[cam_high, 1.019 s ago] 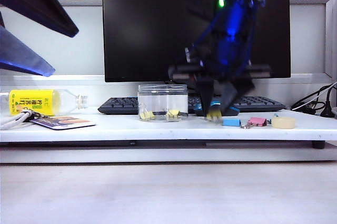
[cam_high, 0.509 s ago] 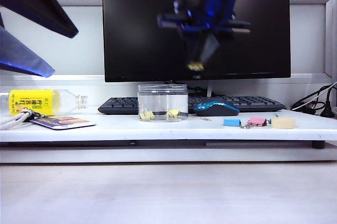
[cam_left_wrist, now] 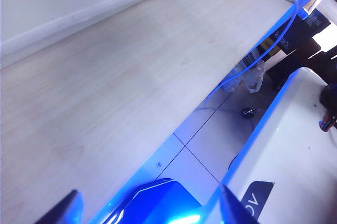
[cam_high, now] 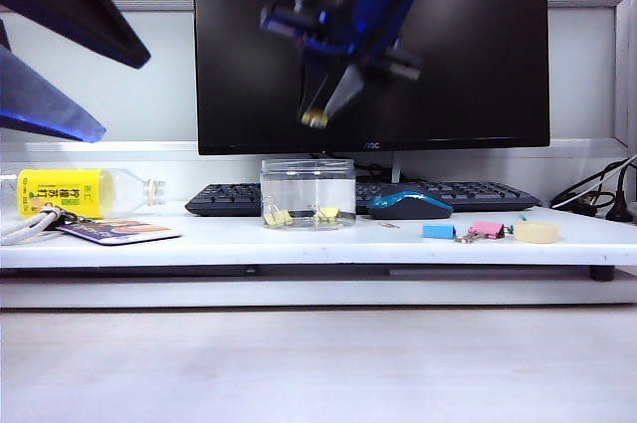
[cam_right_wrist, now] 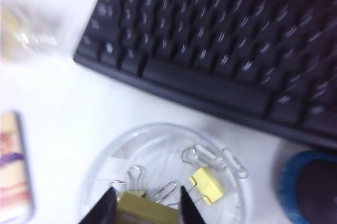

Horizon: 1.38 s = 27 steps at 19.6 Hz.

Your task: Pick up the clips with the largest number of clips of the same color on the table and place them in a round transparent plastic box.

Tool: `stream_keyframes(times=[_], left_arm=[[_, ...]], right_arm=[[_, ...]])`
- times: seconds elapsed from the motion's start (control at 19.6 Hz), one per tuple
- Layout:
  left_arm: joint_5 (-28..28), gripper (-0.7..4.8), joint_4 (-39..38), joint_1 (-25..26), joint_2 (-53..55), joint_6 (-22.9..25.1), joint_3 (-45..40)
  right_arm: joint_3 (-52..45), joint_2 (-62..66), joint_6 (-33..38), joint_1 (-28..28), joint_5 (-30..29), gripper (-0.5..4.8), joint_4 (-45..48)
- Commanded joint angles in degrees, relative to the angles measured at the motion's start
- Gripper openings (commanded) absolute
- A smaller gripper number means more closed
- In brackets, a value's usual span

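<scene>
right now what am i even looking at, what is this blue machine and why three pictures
It is a two-armed table robot; each arm ends in a two-finger gripper. One picture comes from a fixed camera facing the desk, the others from cameras on each wrist. In the desk view, the right gripper hangs above the round transparent plastic box, pinching a pale-yellow clip. Its wrist camera looks down into the box, where more yellow clips lie. The left gripper is open and holds nothing, parked off to the left over bare wood. Also on the white shelf: a keyboard, mouse, blue clip, pink clip and a yellow-labelled bottle.
</scene>
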Motion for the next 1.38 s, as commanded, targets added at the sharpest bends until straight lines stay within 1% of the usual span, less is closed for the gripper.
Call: stream_keyframes(times=[0.05, 0.36, 0.41, 0.46, 0.66, 0.76, 0.87, 0.97, 1.02, 1.07, 1.17, 1.22, 1.38], left_arm=[[0.0, 3.44, 0.7, 0.0, -0.1, 0.0, 0.2], [-0.2, 3.44, 0.7, 0.0, -0.1, 0.1, 0.2], [-0.2, 3.44, 0.7, 0.0, -0.1, 0.1, 0.2], [-0.2, 3.44, 0.7, 0.0, -0.1, 0.2, 0.2], [-0.2, 3.44, 0.7, 0.0, -0.1, 0.2, 0.2], [-0.3, 3.44, 0.7, 0.0, -0.1, 0.7, 0.2], [-3.0, 3.45, 0.7, 0.0, -0.3, 3.7, 0.2], [-6.5, 3.45, 1.2, 0.0, -1.2, 8.1, 0.2], [-6.8, 3.45, 1.6, 0.0, -1.7, 8.7, 0.2], [-6.7, 3.45, 2.8, 0.0, -2.9, 9.1, 0.2], [-6.8, 3.45, 6.5, 0.0, -7.8, 9.1, 0.2], [-6.9, 3.45, 8.2, 0.0, -11.4, 9.6, 0.2], [-9.4, 3.44, 9.6, 0.0, -21.4, 13.0, 0.2]], right_arm=[[0.3, 3.0, -0.2, 0.2, -0.5, 1.44, 1.7], [0.3, 5.0, -2.9, 0.2, -1.9, 1.51, 3.5], [0.3, 5.0, -2.9, 0.2, -2.0, 2.18, 4.0], [0.3, 5.0, -2.9, 0.2, -2.0, 2.54, 4.1], [0.3, 5.0, -2.9, 0.2, -2.5, 2.54, 4.2], [0.8, 4.3, -4.6, 0.1, -5.0, 2.52, 4.3], [0.7, 1.0, -8.5, 0.2, -5.2, 2.52, 4.9], [0.7, -5.2, -12.5, 0.2, -5.2, 2.51, 5.2], [0.7, -7.4, -13.3, 0.0, -5.2, 2.51, 5.2], [0.7, -11.5, -14.5, -0.2, -5.2, 2.34, 5.3], [0.4, -20.3, -17.1, -0.3, -5.2, 2.09, 5.0], [-0.2, -24.4, -17.9, -0.3, -5.2, 2.09, 4.7], [-4.3, -35.1, -18.5, -0.3, -5.1, 2.09, 3.9]])
